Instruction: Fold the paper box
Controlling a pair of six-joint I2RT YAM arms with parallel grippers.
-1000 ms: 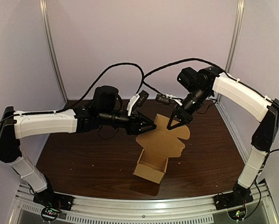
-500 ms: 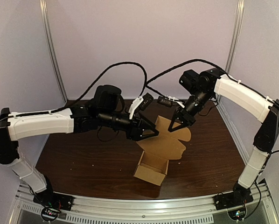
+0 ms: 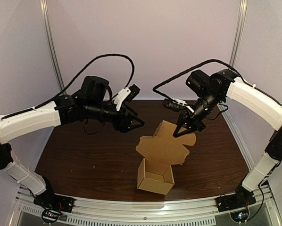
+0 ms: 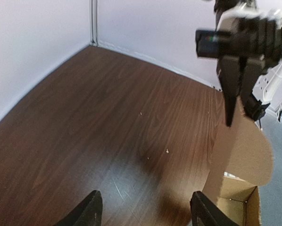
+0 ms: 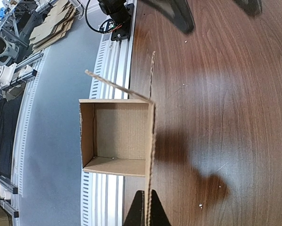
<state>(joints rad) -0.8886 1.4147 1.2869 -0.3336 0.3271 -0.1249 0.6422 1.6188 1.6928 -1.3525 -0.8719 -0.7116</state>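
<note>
Box (image 3: 155, 178) hangs open-topped above the table (image 3: 84, 155) near the front edge, walls up, its lid (image 3: 162, 148) not yet closed. The right end effector (image 3: 182, 132) pinches the lid's far edge. The left end effector (image 3: 137, 123), spread, has pulled back leftward from the lid since earlier.

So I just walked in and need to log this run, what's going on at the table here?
The right gripper is shut on the top edge of the lid flap, holding it up above the paper box. The box is open and empty, above the near side of the table. The left gripper hovers open to the left of the flap, touching nothing. The lid is not yet folded down.
</note>
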